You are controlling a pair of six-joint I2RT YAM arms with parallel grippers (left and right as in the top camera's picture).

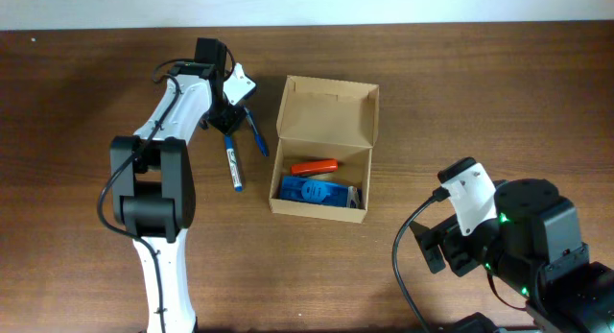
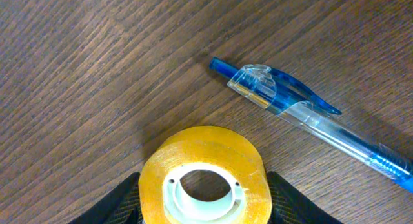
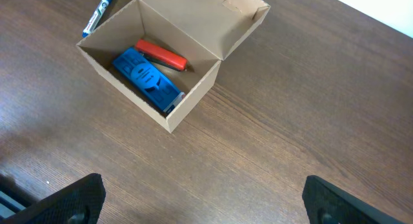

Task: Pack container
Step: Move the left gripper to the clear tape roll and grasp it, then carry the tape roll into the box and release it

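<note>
Between the fingers of my left gripper point(image 2: 203, 185): yellow tape roll point(image 2: 193, 146), clamped on both sides. Blue pen point(image 2: 303, 111) just ahead of it, apart. Right gripper point(image 3: 203, 182): fingers spread wide. Container point(image 3: 193, 101) ahead and left of that hand, lid up, blue stapler point(image 3: 147, 79) and orange item point(image 3: 161, 55) inside.
</note>
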